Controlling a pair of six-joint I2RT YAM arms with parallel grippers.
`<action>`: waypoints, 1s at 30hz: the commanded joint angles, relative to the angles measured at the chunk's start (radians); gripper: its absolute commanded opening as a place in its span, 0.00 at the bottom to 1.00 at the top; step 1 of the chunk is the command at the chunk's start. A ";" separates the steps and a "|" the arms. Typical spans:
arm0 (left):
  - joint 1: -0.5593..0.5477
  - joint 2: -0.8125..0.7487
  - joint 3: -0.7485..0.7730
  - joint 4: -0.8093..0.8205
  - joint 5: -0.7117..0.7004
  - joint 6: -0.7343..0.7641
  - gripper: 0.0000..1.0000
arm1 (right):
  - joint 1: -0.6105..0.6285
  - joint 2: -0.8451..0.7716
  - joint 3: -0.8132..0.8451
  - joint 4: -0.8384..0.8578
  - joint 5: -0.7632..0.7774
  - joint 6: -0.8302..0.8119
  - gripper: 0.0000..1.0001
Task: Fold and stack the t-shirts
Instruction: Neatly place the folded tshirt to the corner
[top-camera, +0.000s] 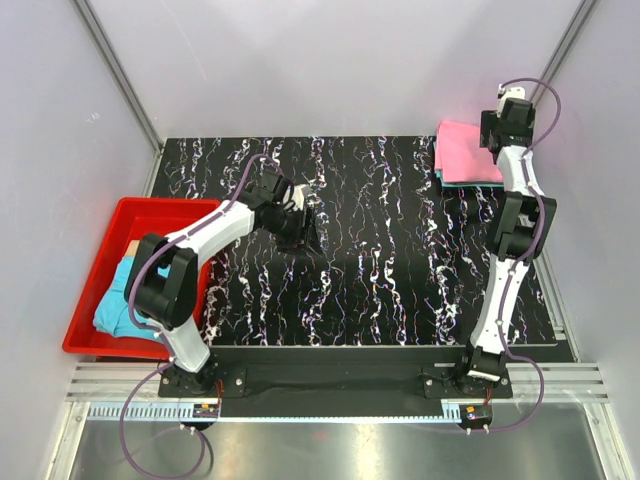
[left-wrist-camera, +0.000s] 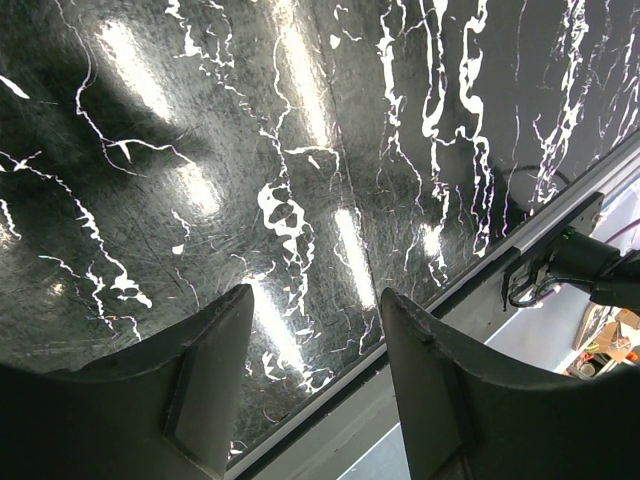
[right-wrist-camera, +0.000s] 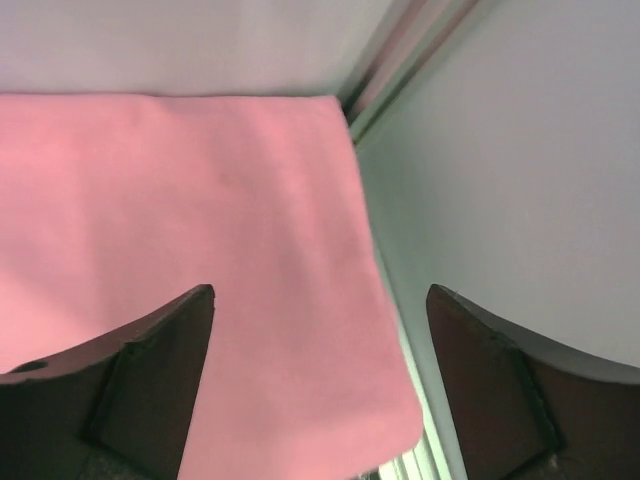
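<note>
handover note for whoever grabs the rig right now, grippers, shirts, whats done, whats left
Left gripper: jaws open, empty, over the black marbled table.
Right gripper: jaws open, empty, above the pink t-shirt.
Shirts: pink t-shirt folded, on top of a teal t-shirt at the far right corner; a light blue t-shirt lies crumpled in the red bin on the left.
Done: two stacked.
Left: fold the light blue one, add it to the stack.
</note>
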 joint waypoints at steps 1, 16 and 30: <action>-0.010 -0.065 0.015 0.027 0.032 0.007 0.59 | 0.033 -0.168 -0.083 0.022 -0.134 0.120 0.86; -0.019 -0.079 0.001 0.049 0.049 -0.011 0.60 | 0.038 -0.043 -0.037 -0.340 -0.494 0.301 0.31; -0.048 -0.065 -0.005 0.050 0.033 -0.011 0.60 | 0.045 -0.185 -0.347 -0.274 -0.478 0.295 0.29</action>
